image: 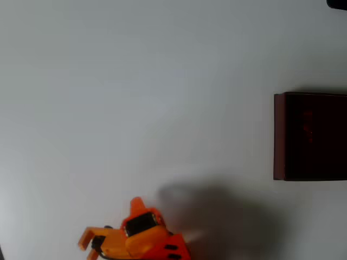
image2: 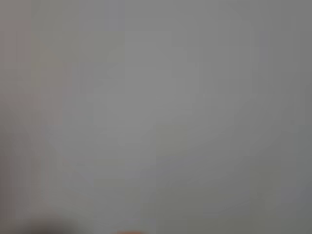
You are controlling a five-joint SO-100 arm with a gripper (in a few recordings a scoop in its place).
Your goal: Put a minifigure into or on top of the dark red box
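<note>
The dark red box [image: 280,135] stands at the right edge of the overhead view, cut off by the frame, its interior almost black. Inside it a faint reddish shape [image: 309,127] shows, too dim to say whether it is the minifigure. My orange gripper [image: 116,230] is low at the bottom edge, left of centre and far from the box, with nothing visible in it. One pointed orange tip [image: 136,202] aims up and another orange piece [image: 84,239] juts left. How the jaws stand is unclear. The wrist view is a blurred grey surface.
The pale grey table [image: 135,97] stretches between the arm and the box. The arm's soft shadow [image: 217,216] lies to the right of the gripper. A small dark object [image: 339,3] sits in the top right corner.
</note>
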